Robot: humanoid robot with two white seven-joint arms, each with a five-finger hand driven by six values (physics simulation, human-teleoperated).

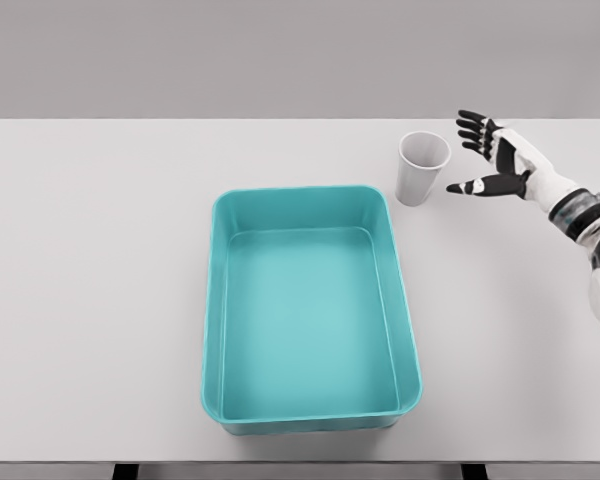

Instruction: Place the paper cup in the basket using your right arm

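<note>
A white paper cup point(421, 167) stands upright on the white table, just beyond the far right corner of the teal basket point(218, 300). My right hand point(469, 156) is spread open a short way to the right of the cup, palm toward it, dark fingers point(472, 128) above and thumb below, touching nothing. The basket is a shallow rectangular tub in the middle of the table with nothing in it. The left arm does not show.
The white table point(90, 260) reaches from edge to edge of the picture, with a grey wall behind. My right forearm point(580, 210) comes in along the right edge.
</note>
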